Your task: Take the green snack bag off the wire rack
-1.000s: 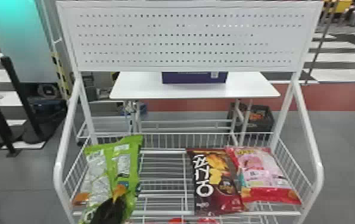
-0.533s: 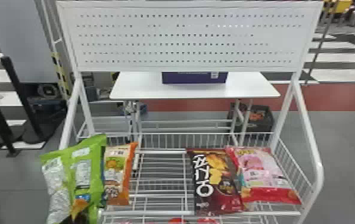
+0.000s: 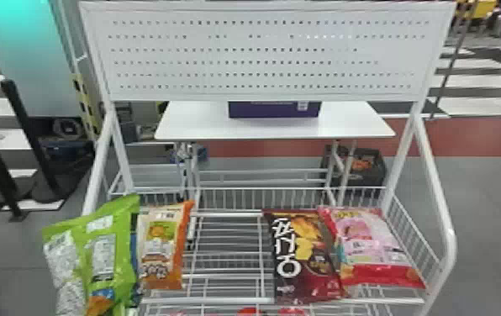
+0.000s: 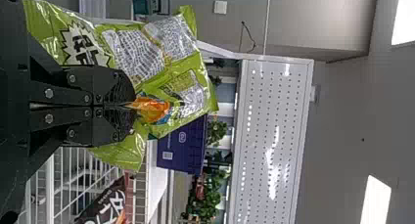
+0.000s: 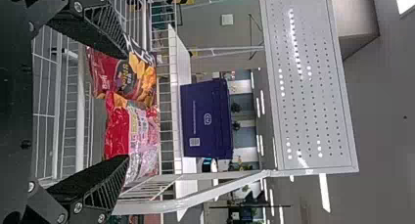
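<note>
The green snack bag [image 3: 113, 256] is at the left end of the wire rack [image 3: 228, 300] in the head view, overlapping the rack's left side and hanging partly outside it. In the left wrist view my left gripper [image 4: 134, 106] is shut on the green bag [image 4: 191, 94], pinching its crumpled middle. My right gripper [image 5: 128, 105] stands open in the right wrist view, its fingers spread wide with nothing between them, facing the rack's red and dark bags from a distance.
An orange-and-cream bag [image 3: 162, 248] lies just right of the green one. Farther right are a dark red bag [image 3: 304, 256] and a pink bag [image 3: 371, 248]. White side rails and a perforated panel [image 3: 262, 54] frame the rack; a white table [image 3: 195, 122] stands behind.
The green bag has moved left, uncovering the orange-and-cream bag beside it. Over the last half second it has shifted only slightly. The other bags have kept their places.
</note>
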You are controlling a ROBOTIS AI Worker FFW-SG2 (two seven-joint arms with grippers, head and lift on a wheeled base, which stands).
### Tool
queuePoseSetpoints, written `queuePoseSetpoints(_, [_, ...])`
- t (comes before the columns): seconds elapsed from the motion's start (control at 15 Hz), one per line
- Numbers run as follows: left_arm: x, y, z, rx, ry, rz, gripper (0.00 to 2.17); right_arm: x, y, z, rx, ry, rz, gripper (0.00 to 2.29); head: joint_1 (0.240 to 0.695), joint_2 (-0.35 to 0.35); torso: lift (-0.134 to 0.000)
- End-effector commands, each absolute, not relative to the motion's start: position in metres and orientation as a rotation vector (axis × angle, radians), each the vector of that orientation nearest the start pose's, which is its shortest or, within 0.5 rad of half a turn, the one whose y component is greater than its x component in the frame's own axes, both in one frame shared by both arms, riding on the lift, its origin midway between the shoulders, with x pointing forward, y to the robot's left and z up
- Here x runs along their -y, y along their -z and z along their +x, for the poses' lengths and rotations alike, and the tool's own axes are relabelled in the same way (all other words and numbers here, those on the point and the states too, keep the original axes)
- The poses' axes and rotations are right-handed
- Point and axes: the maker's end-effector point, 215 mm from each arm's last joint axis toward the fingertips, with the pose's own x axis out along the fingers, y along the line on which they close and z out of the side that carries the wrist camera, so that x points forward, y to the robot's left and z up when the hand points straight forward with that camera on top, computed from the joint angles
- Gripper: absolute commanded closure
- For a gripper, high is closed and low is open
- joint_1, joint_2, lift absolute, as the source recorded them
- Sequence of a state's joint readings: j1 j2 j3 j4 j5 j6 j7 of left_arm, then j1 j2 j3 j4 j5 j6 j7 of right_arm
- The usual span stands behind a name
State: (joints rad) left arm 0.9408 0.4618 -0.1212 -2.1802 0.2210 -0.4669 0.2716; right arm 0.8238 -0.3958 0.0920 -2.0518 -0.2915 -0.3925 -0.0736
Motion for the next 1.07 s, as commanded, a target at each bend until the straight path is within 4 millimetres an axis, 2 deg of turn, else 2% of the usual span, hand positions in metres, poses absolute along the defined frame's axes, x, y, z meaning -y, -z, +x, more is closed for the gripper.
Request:
queuePoseSetpoints(0.0, [-0.2310, 0.3072, 0.3063, 0.057, 0.094, -0.061, 1.44, 0.2287, 0.3513, 0.3334, -0.008, -0.175, 0.075, 0.17, 0.499, 0.000, 0.000])
queuePoseSetpoints(1.0, [-0.2348, 0.3092, 0.3084, 0.056, 0.086, -0.054, 1.44, 0.2293, 0.3488, 0.3343, -0.002, -0.175, 0.073, 0.17, 0.499, 0.000, 0.000])
